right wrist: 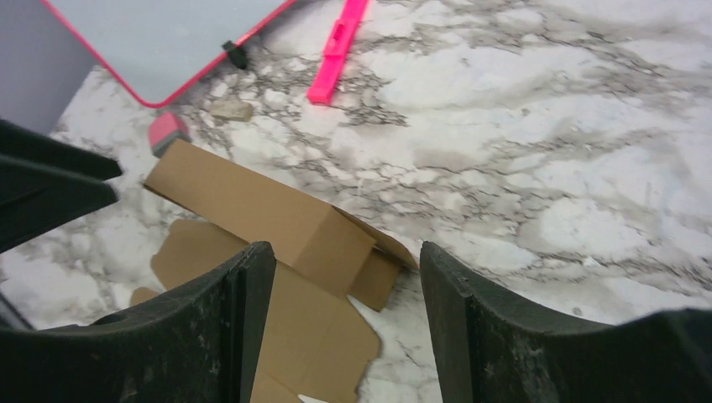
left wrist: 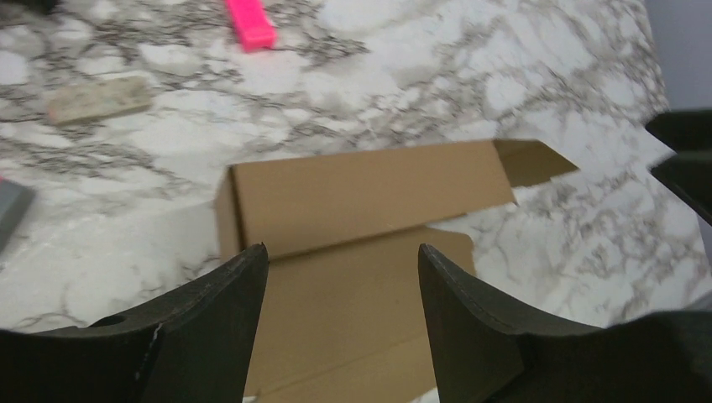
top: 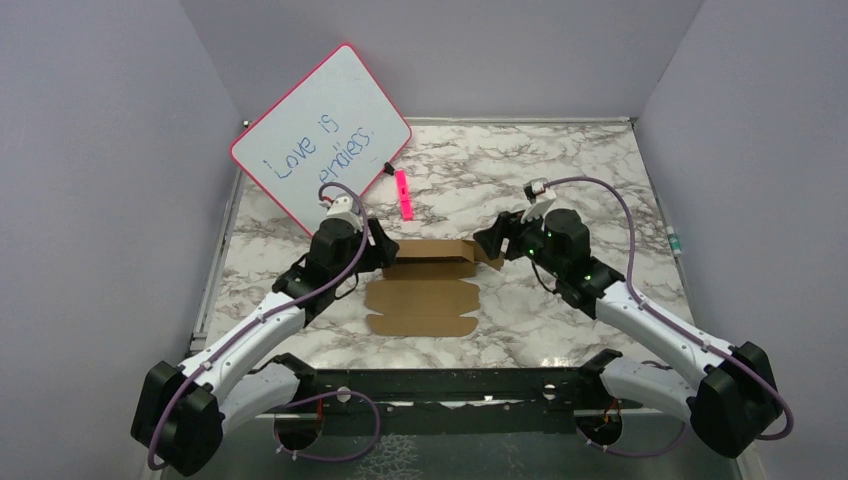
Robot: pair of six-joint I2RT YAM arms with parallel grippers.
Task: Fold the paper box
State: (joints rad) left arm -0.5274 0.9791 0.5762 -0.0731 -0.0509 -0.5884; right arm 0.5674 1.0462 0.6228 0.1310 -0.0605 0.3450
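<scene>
Both my left fingers (left wrist: 220, 327) and my right fingers (right wrist: 474, 327) stand spread apart with nothing clamped between them, so neither pair is gripping. The paper box (top: 422, 300) lies in the middle of the marble surface (top: 560, 170), between my two arms. Its near panel lies flat, with its wavy edge toward my bases, while its far part is folded up into a long low strip. From the left wrist that raised strip (left wrist: 361, 197) runs across the view just beyond my fingertips, with a small flap sticking out at its right end and the flat panel showing in the gap between my fingers. From the right wrist the same strip (right wrist: 260, 210) slants away to the upper left, its near end open, with a loose flap beside it. Seen from above, my left fingers (top: 385, 255) sit at the left end of the raised part and my right fingers (top: 490, 240) at its right end. Whether either pair touches the cardboard I cannot tell. A pink marker (top: 404, 195) lies on the surface just beyond the box. Behind it a whiteboard (top: 320, 130) with a pink rim leans tilted at the far left, with "Love is endless." written on it in blue.
</scene>
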